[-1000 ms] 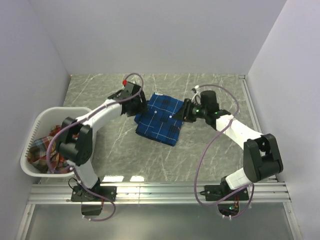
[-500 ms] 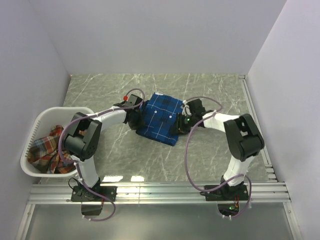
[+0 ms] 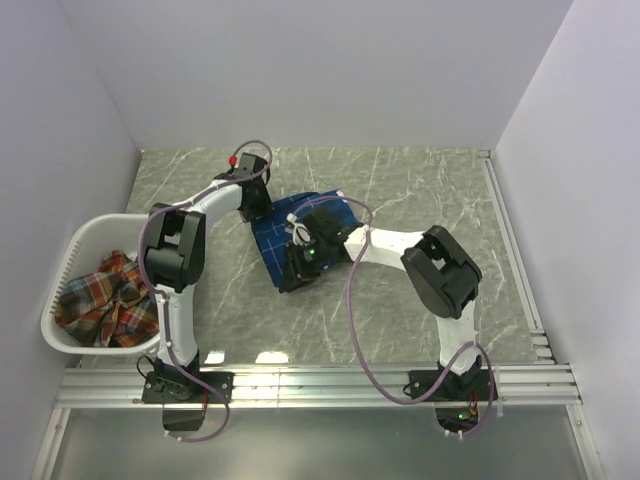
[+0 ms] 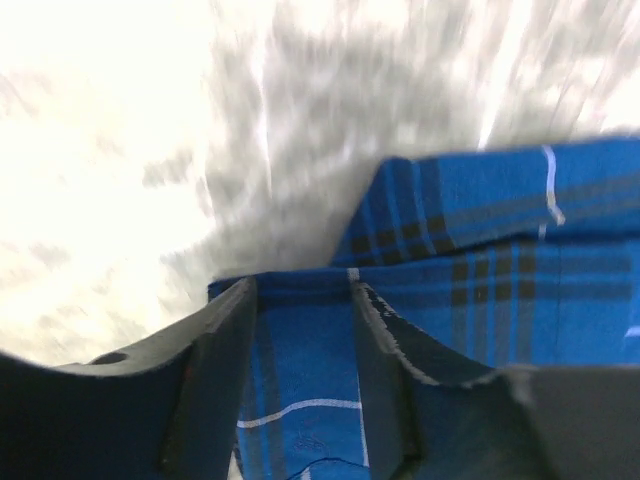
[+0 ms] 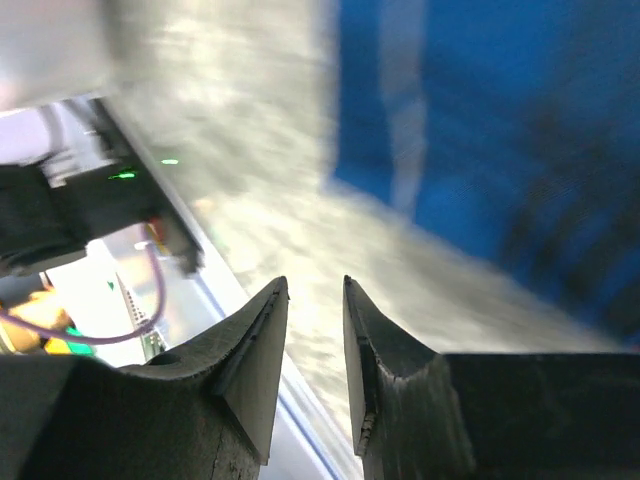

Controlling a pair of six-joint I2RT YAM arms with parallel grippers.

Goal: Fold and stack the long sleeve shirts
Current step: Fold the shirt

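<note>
The folded royal blue plaid shirt (image 3: 272, 240) lies on the marble table, left of centre. My left gripper (image 3: 256, 208) is at its far left corner. In the left wrist view (image 4: 300, 290) the jaws are partly open around a fold of blue cloth (image 4: 480, 250). My right gripper (image 3: 300, 265) hangs over the shirt's near left edge. In the blurred right wrist view (image 5: 314, 285) the jaws stand a little apart and empty, with table between them and blue cloth (image 5: 480, 120) beyond. The red-orange plaid shirt (image 3: 105, 300) lies crumpled in the basket.
The white laundry basket (image 3: 75, 245) stands at the table's left edge. An aluminium rail (image 3: 320, 375) runs along the near edge by the arm bases. White walls close in the back and both sides.
My right arm has swung left across the blue shirt to its near left edge. My left gripper has moved back and left. The shirt has shifted left and turned.
</note>
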